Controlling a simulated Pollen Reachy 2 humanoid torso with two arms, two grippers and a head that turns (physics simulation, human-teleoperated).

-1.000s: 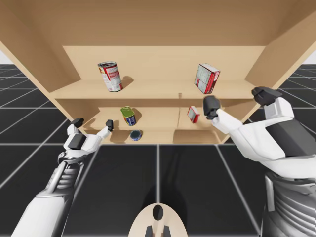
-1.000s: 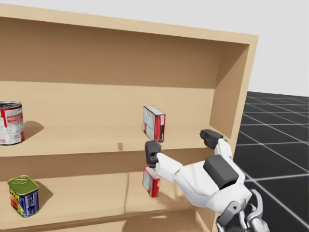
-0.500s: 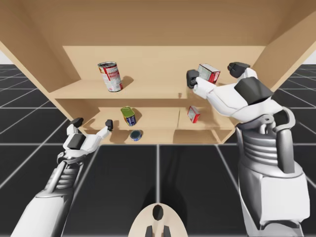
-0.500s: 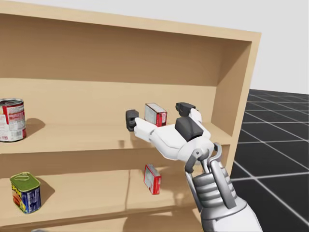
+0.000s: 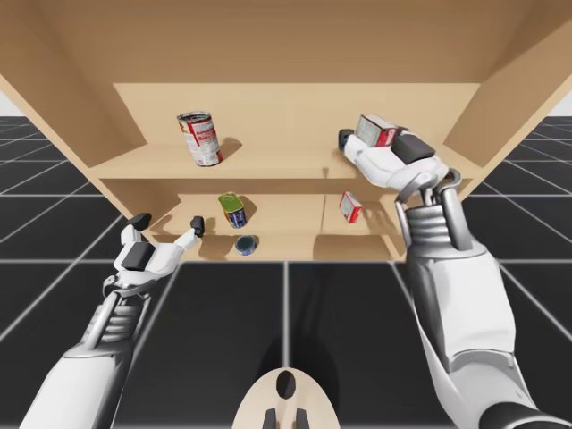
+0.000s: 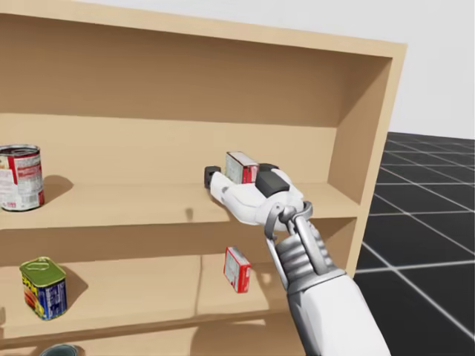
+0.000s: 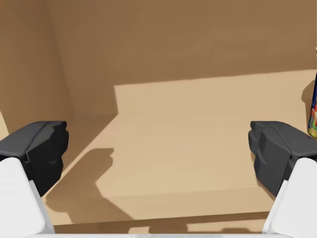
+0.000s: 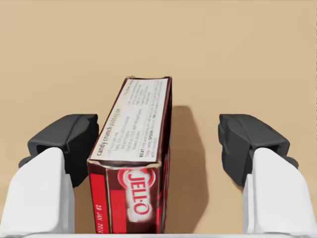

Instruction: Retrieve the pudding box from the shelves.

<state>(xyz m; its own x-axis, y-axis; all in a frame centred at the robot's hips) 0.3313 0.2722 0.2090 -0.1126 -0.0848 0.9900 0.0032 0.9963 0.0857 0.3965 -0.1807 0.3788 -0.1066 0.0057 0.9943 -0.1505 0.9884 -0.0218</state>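
Dark red, the pudding box (image 8: 136, 163) stands near the upper shelf's (image 5: 268, 161) right end, off-centre inside my right gripper (image 8: 158, 143), fingers (image 8: 64, 144) spread; I'd centre it, then squeeze squarely. My left gripper (image 7: 158, 148) idles, fingers apart

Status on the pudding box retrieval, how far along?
Done: right claw sits at the upper shelf, straddling the box. In hand: the grasp; the claw is open, with a clear gap on one side of the box. Left: close on it, lift it and bring it out.
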